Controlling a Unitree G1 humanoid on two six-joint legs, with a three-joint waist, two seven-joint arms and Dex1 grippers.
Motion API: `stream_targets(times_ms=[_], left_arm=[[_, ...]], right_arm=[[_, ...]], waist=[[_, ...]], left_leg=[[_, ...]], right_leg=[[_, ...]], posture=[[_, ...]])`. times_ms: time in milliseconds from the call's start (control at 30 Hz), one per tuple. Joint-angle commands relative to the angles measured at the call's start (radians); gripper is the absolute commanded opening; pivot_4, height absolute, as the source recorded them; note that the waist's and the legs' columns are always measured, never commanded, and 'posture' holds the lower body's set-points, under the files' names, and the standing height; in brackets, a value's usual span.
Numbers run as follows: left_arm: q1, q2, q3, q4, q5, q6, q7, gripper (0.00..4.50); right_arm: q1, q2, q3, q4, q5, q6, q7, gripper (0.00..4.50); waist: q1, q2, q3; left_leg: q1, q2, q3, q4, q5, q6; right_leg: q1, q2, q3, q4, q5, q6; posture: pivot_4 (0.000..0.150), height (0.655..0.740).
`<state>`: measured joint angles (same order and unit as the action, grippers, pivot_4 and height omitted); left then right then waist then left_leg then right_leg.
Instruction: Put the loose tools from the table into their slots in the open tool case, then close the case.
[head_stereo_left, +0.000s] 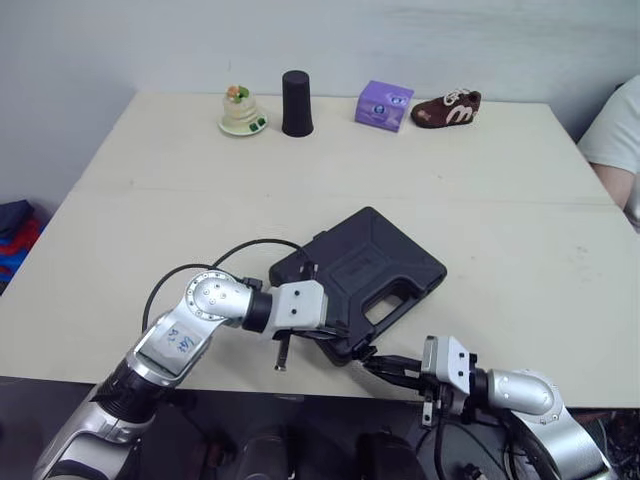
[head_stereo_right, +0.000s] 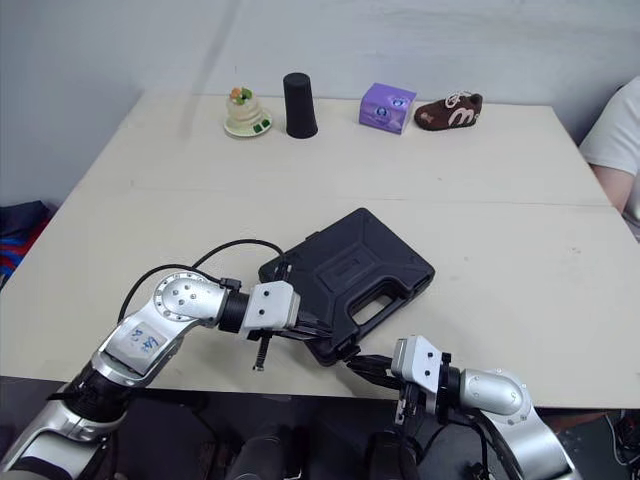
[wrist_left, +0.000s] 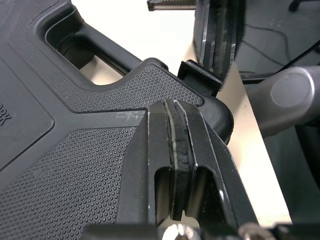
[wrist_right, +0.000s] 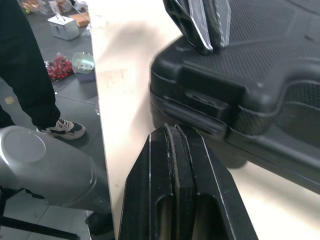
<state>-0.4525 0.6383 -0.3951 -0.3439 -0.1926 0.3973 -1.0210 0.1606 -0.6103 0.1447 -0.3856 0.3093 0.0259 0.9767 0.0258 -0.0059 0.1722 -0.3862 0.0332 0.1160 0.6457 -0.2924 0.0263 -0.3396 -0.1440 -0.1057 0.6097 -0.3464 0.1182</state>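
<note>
The black tool case (head_stereo_left: 365, 270) lies shut at the bench's (head_stereo_left: 500, 200) near edge, left claw (wrist_left: 172, 112) pinched together and empty on its near corner, right claw (wrist_right: 172, 132) likewise together, just beside the latch (wrist_right: 205, 100).

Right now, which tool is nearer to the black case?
Left. The left tool lies on the lid of the case, near its handle corner. The right tool points at the latch from the table edge; contact there is unclear.

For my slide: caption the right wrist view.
Shut right gripper faces the closed tool case's latch; left gripper rests atop the case.
</note>
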Motion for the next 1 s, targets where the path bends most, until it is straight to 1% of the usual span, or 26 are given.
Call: stream_targets(times_ms=[33,533,733,1000], left_arm=[[0.061,0.044,-0.063,0.121,0.116,0.102,0.047,0.02],[0.065,0.058,-0.086,0.122,0.109,0.129,0.056,0.02],[0.071,0.066,-0.089,0.119,0.103,0.137,0.054,0.02],[0.073,0.066,-0.09,0.121,0.101,0.143,0.055,0.02]], right_arm=[[-0.015,0.021,-0.006,-0.023,0.023,-0.005,-0.015,0.0],[-0.094,0.06,0.006,-0.01,0.016,0.033,-0.032,0.0],[-0.11,0.03,-0.014,0.03,0.012,0.037,-0.002,0.0],[-0.127,0.035,0.003,0.027,0.02,0.046,0.01,0.0]], waist=[[0.0,0.001,-0.003],[-0.002,0.007,-0.008],[-0.003,0.008,-0.013],[-0.003,0.008,-0.015]], left_leg=[[0.0,0.0,0.0,0.0,0.0,0.0],[0.001,0.0,0.0,0.0,0.0,0.0],[0.001,0.0,0.0,-0.001,0.0,0.0],[0.001,0.0,0.0,-0.002,0.0,0.0]], right_leg=[[0.0,-0.001,0.0,0.0,0.0,0.0],[0.0,-0.001,0.0,0.001,0.0,-0.001],[-0.001,-0.002,0.0,0.0,0.0,-0.001],[-0.001,-0.002,0.0,0.0,0.0,-0.002]], posture=[[0.15,0.74],[0.15,0.74],[0.15,0.74],[0.15,0.74]])
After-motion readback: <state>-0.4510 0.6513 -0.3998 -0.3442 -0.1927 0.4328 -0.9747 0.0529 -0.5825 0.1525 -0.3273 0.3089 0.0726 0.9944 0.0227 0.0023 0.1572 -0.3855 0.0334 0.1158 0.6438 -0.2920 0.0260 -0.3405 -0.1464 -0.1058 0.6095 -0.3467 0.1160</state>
